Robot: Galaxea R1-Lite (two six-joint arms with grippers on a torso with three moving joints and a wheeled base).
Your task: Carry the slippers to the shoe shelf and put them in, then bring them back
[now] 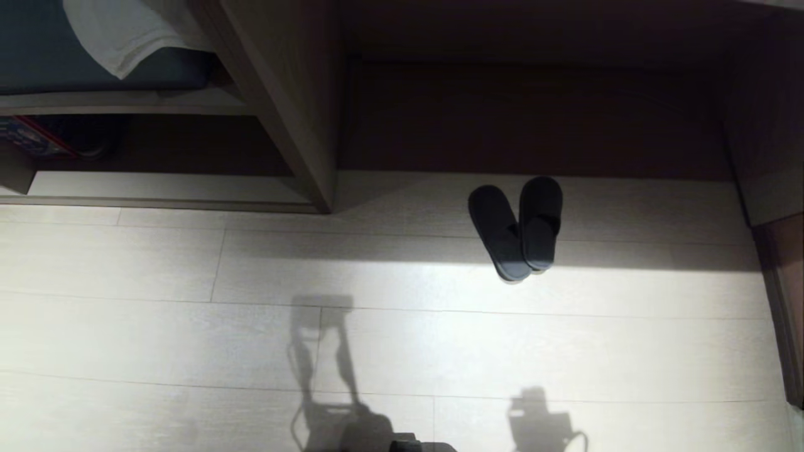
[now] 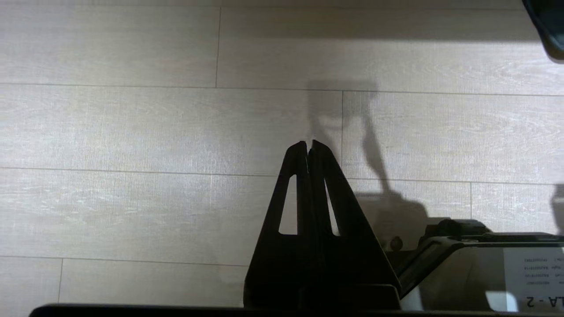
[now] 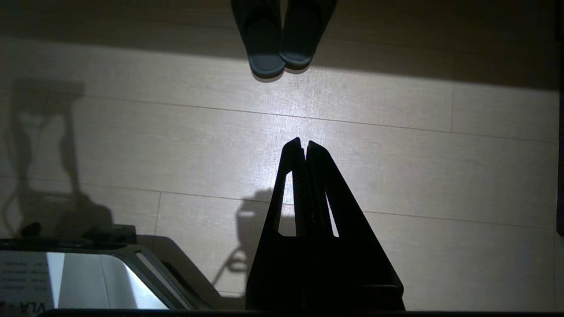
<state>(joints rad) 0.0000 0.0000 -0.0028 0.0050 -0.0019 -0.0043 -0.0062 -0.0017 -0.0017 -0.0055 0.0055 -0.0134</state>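
Down on the pale plank floor (image 1: pixel 188 263), right of centre in the head view, the slippers (image 1: pixel 516 227) lie side by side, the 2 of them touching at the heel ends and splayed apart at the toes. Their toes point toward the top of the frame, into the shade, while the heels reach into the bright strip of light on the floor. Just above them in the frame the shoe shelf (image 1: pixel 534 113) opens as a wide, dark recess with a brown back, and its slanted divider panel (image 1: pixel 282 107) runs down from the top centre to the floor at the left of the recess. The slippers sit on the floor in front of this opening, not inside it. At the upper left a white cloth (image 1: pixel 122 31) hangs over a dark blue cushion (image 1: pixel 38 56).

Neither arm shows in the head view; only 2 shadows fall on the floor near the bottom edge. In the left wrist view the left gripper (image 2: pixel 308 145) hangs over bare floor with its fingers pressed together and nothing between them. In the right wrist view the right gripper (image 3: pixel 301 143) likewise has its fingers closed on nothing, and the slippers (image 3: pixel 282 39) lie well apart from it at the top of that frame, heels nearest the fingers.
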